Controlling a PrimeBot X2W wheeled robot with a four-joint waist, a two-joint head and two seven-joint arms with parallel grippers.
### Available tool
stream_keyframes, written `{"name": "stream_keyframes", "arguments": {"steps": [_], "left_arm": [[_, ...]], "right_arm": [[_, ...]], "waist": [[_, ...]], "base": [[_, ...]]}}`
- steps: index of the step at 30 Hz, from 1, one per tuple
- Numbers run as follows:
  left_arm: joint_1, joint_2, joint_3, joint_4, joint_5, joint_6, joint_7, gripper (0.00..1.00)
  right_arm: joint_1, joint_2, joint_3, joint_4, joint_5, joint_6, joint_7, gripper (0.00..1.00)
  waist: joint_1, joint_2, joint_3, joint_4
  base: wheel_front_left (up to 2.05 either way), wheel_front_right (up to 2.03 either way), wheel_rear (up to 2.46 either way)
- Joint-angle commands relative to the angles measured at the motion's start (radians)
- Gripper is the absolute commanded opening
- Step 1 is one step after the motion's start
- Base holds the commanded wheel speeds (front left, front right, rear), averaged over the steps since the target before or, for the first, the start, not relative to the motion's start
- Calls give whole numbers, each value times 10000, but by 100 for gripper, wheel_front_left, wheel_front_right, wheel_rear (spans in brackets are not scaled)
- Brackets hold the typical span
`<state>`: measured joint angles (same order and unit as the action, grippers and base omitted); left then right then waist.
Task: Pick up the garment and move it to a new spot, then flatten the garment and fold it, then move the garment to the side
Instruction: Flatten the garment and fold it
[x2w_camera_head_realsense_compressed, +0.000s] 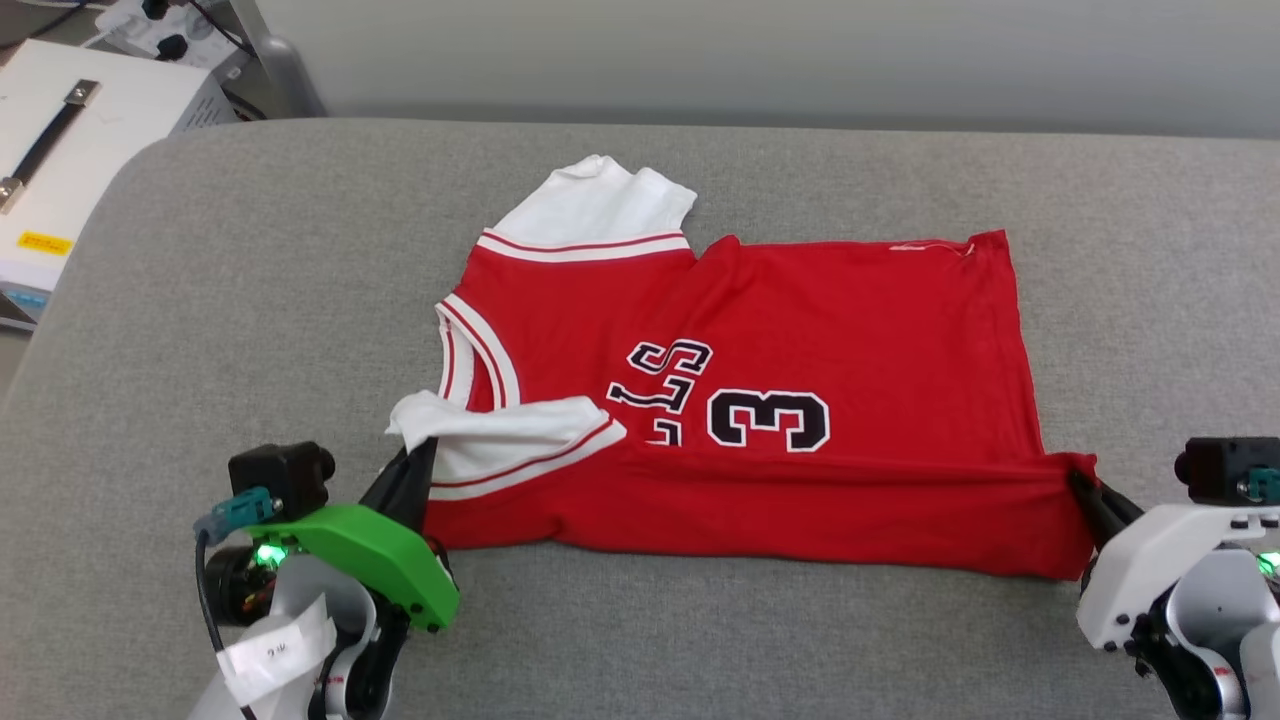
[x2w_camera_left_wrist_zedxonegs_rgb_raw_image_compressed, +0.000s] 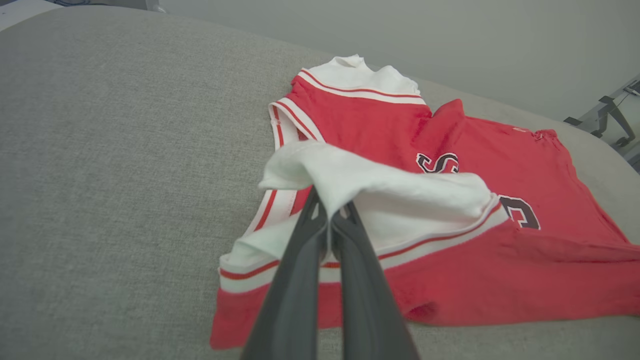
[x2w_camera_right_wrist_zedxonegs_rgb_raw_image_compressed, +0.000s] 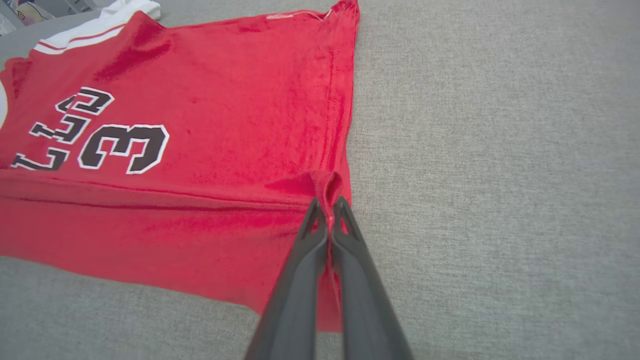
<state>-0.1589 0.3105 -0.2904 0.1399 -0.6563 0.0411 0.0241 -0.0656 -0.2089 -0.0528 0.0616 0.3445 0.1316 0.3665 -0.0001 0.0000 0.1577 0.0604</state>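
Your red thin-jersey garment (x2w_camera_head_realsense_compressed: 800, 320) with white sleeves lies flattened on the grey fabric counter (x2w_camera_head_realsense_compressed: 250, 260), so folding looks just begun. Your left hand (x2w_camera_head_realsense_compressed: 415, 462) is clenched on the near sleeve (x2w_camera_head_realsense_compressed: 500, 432) and your right hand (x2w_camera_head_realsense_compressed: 1080, 487) on the hem corner (x2w_camera_head_realsense_compressed: 1062, 470). Finishing the fold and moving it aside remain.

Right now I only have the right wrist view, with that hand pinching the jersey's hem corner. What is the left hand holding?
Observer: The left hand is shut on the garment's near white sleeve, which drapes over it.
Reviewer: Anything beside the surface on that side?
Observer: A white box with a black strap handle stands past the grey surface's far left corner.
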Motion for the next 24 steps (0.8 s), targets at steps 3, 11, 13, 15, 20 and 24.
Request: {"name": "stream_keyframes", "arguments": {"steps": [3,11,13,15,20,24], "left_arm": [[-909,-138,-44,736,101,-272,-200,0],[-2023,-473,-381,2857,-95,-822,95,0],[-2162,-539,-470,3310,-158,-936,210,0],[-2264,-600,-559,3666,-233,-1073,292,0],[-2349,-704,-518,4227,-337,-1169,-169,100],[-2095,-492,-138,4030,-292,-860,-1030,100]], "right_arm": [[-791,-214,216,534,75,-9,-43,0],[-1703,-427,919,2056,293,-9,-421,0],[-1799,-442,1134,2406,394,-9,-571,0],[-1870,-452,1299,2693,485,-9,-799,0],[-1774,-300,1389,2984,905,-9,-2240,100],[-1451,-61,1124,2623,640,-9,-4103,100]], "waist": [[1,0,779,-92],[1,0,1281,-86],[1,0,1299,-83],[1,0,1267,-84],[1,0,811,-64],[1,0,187,-133]], "base": [[0,0,0],[0,0,0],[0,0,0],[0,0,0],[0,0,0],[0,0,0]]}}
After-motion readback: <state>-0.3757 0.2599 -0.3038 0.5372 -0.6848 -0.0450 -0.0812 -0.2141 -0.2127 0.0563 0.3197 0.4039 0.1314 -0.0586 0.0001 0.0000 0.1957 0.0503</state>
